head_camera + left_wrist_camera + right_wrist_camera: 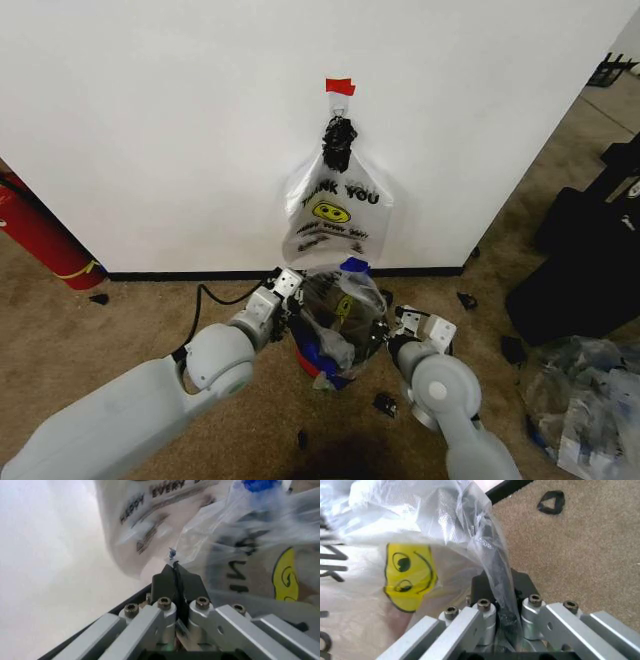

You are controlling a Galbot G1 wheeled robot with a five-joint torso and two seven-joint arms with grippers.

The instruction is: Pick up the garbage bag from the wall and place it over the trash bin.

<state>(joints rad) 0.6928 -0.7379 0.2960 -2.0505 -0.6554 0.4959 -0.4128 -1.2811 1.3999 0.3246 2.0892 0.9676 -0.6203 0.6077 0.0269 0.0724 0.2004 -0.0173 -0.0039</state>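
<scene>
Low by the wall's black baseboard, directly below the hanging "THANK YOU" smiley bag (335, 210), both arms hold the garbage bag (345, 315) stretched between them. Left pincer (284, 287) sits at the bag's left edge; in its wrist view the fingertips (176, 578) are pressed together with a thin wisp of film caught at the tips, so the pinch is on the rim only. Right pincer (408, 322) sits at the bag's right edge; its wrist view shows a twisted fold of plastic running down between the closed fingers (485, 588), a firmer hold. Gripping opposite edges looks meant to spread the mouth wide enough to go over a rim. Trash bin (318, 358): a bit of red and dark shows through and under the film, between the two pincers, so the bag appears to hang right above or partly over it; cannot tell whether the film has cleared the rim all round. Smiley bag hangs from a hook (340, 95) marked with red tape, untouched, its lower edge just above the held bag.
</scene>
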